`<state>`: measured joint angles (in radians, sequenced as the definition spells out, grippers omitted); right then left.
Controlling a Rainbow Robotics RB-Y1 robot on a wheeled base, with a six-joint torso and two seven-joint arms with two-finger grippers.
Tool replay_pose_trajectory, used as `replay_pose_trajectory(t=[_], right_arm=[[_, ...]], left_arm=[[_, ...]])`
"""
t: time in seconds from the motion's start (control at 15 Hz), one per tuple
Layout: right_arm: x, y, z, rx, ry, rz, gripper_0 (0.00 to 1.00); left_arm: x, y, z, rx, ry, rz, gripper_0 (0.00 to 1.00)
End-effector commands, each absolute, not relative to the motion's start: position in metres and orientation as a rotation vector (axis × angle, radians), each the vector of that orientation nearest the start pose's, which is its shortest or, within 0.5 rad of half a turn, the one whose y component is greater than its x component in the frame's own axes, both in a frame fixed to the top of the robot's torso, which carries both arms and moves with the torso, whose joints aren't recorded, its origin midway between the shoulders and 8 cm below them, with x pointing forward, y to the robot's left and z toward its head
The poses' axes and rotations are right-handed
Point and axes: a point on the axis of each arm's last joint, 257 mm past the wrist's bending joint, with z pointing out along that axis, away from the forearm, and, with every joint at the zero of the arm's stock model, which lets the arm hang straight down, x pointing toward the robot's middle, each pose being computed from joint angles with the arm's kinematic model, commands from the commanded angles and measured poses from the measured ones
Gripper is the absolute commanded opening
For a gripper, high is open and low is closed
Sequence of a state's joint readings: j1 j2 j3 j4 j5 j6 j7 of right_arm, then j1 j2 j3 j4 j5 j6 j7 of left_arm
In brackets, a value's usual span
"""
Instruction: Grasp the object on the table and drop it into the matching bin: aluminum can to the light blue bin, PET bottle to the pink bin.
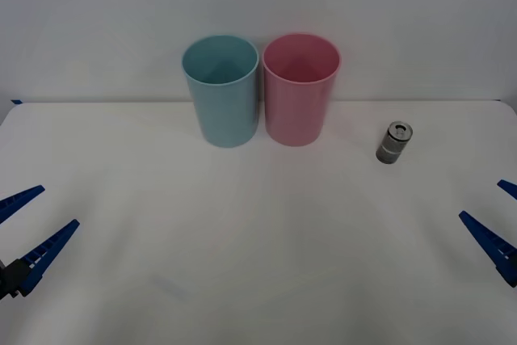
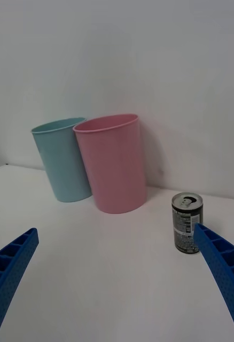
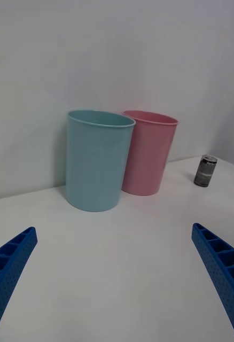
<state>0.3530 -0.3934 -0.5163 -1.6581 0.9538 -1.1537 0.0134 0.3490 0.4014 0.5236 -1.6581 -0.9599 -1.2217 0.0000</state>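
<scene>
The aluminum can (image 1: 394, 142) is seen upright on the table (image 1: 242, 264), to the right of the pink bin (image 1: 300, 90); its printed label is read in the right wrist view. Bare insides are shown from the front for the light blue bin (image 1: 221, 91) and pink bin. The left gripper (image 1: 27, 235) and right gripper (image 1: 494, 220) are held with jaws wide apart, nothing gripped.
</scene>
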Motion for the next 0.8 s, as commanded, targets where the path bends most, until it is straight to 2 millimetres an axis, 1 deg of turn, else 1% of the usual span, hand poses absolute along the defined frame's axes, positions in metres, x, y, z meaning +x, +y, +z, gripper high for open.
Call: replay_pose_trajectory(t=[0.07,0.2,0.47,0.6,0.8], right_arm=[[0.358,-0.343,-0.178,-0.384,1.464,0.490,1.00],[0.361,-0.344,-0.189,-0.367,1.481,0.486,1.00],[0.370,-0.344,-0.202,-0.352,1.504,0.433,1.00],[0.376,-0.347,-0.211,-0.381,1.503,0.344,1.00],[0.387,-0.343,-0.228,-0.352,1.527,0.303,1.00]], left_arm=[[0.342,0.330,-0.169,0.465,1.441,-0.567,1.00],[0.342,0.330,-0.169,0.465,1.441,-0.567,1.00],[0.342,0.330,-0.169,0.465,1.441,-0.567,1.00],[0.342,0.330,-0.169,0.465,1.441,-0.567,1.00],[0.342,0.330,-0.169,0.465,1.441,-0.567,1.00]])
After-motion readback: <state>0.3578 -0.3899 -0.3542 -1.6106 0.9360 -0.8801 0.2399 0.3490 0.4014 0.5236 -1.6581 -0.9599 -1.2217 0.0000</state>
